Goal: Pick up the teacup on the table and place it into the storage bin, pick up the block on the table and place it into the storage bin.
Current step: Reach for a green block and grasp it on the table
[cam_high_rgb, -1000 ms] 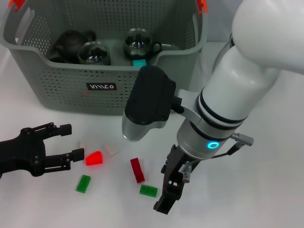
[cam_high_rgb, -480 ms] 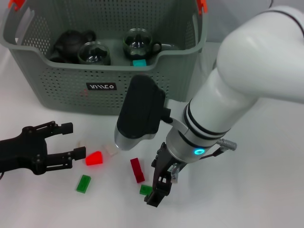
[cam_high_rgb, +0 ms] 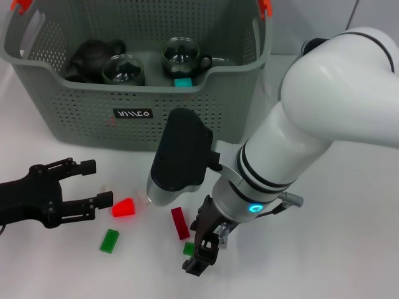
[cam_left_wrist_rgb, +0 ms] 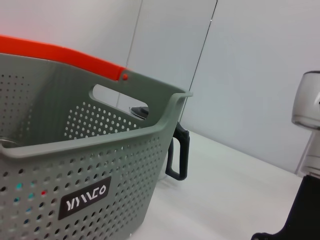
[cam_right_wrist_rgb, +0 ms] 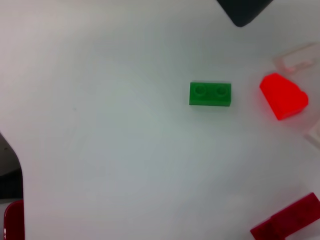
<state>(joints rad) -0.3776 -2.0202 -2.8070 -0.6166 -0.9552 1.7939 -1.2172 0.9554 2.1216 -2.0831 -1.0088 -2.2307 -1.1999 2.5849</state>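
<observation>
The right gripper (cam_high_rgb: 201, 258) hangs low over a small green plastic block (cam_high_rgb: 188, 248) at six o'clock on the white table (cam_high_rgb: 349, 249); whether its jaws are parted I cannot tell, and it seems to hold nothing. A dark red oblong block (cam_high_rgb: 180, 223) lies just beside it, so a slightly off descent could knock either brick away. The left gripper (cam_high_rgb: 93, 185) waits at nine o'clock, spread wide and empty. The grey-green perforated storage bin (cam_high_rgb: 187, 106) sits at twelve o'clock, glass teacups (cam_high_rgb: 181, 57) already inside.
</observation>
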